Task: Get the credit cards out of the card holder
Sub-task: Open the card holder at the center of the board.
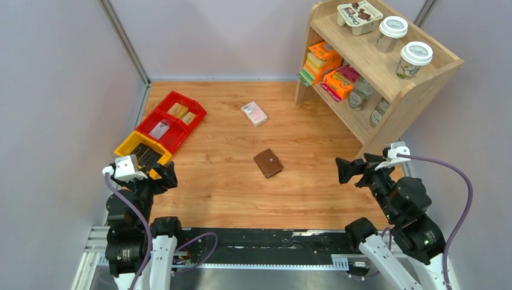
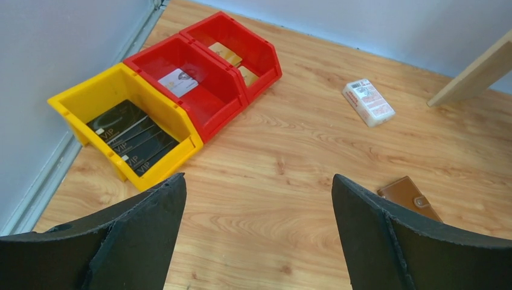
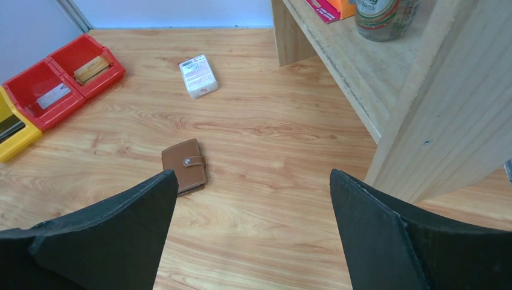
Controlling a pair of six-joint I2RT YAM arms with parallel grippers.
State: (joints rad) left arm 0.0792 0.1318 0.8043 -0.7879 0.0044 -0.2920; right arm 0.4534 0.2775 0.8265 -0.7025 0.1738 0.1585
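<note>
The card holder (image 1: 268,162) is being seen lying closed, its snap tab fastened, near the middle of the wooden tabletop (image 1: 229,187), between the two arms and well apart from both. The left jaws are being held spread wide and empty near the yellow bin (image 1: 124,145). The right jaws are likewise being held released, grasping nothing, beside the wooden shelf (image 1: 416,90).

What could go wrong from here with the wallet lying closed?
1. The card holder lies flat and snapped shut; a tool may just push it across the table instead of unsnapping it.
2. The right tool hangs close to the wooden shelf and might clip it swinging in.
3. The patterned box nearby could be grabbed by mistake.
</note>
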